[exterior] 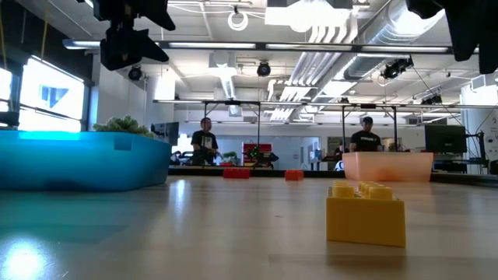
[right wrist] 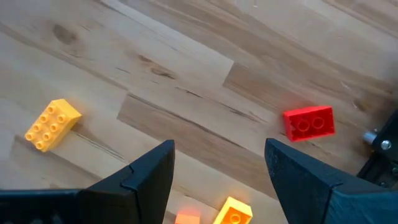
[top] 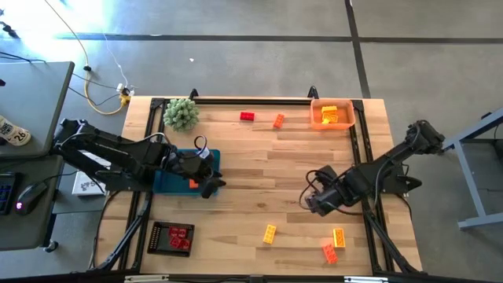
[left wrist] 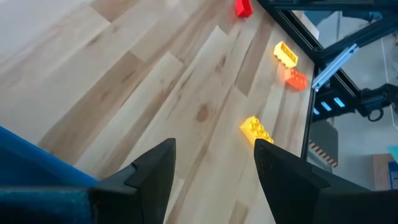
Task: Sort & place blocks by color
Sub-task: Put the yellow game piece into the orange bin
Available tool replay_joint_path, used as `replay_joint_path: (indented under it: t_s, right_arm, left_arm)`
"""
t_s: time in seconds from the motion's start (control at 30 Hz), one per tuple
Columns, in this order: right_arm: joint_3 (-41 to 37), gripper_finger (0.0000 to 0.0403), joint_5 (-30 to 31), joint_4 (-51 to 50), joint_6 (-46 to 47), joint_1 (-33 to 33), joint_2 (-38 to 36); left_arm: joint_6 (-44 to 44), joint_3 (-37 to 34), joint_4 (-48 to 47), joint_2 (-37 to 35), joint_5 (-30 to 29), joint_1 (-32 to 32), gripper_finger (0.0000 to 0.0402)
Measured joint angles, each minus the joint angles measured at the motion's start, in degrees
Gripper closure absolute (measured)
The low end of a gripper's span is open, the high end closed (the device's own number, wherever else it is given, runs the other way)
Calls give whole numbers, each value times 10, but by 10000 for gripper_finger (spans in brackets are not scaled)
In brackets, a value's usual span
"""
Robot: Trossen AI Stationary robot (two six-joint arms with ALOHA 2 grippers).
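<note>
**Colour sort: both arms empty, loose blocks still on the worktop**

**Status.** The sort is partly done. The black tray (top: 171,239) at the near left holds red blocks, the orange tray (top: 332,115) at the far right holds yellow ones, and the blue tray (top: 171,182) at mid left shows at least one orange block.

**Grippers.** The left gripper (top: 211,184) hangs over the blue tray's right edge. Its fingers (left wrist: 152,171) are spread and hold nothing. The right gripper (top: 313,201) hovers above bare worktop (top: 259,173) right of centre. Its fingers (right wrist: 149,174) are also spread and empty. This reads as the interval between a release and the next pick.

**Blocks still loose.**
- Red block (top: 247,116) and orange block (top: 278,120): far edge, near each other. The red one's long axis runs left to right; the orange one's runs roughly front to back, slightly tilted.
- Yellow block (top: 269,233): near centre, studs up, long axis diagonal.
- Second yellow block (top: 339,237) and second orange block (top: 329,253): near right, just beside each other, long axes roughly front to back.

**Next move.** The right arm is nearest the near-side blocks. It would likely need to descend over one and turn the wrist so the fingers close across the short sides, then carry it to the tray of that colour.
</note>
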Motion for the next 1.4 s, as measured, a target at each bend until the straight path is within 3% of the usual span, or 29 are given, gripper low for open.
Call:
replay_joint_path:
  t_s: [0.53,0.77,1.4]
  right_arm:
    - [-2,166,-5,-98,265,101,0]
    - [-37,166,-67,-78,343,139,0]
    - [-179,166,-124,255,380,191,1]
  left_arm:
    - [0,0,0,0,0,17,196]
    - [1,0,25,0,0,17,196]
    - [20,0,60,0,1,39,196]
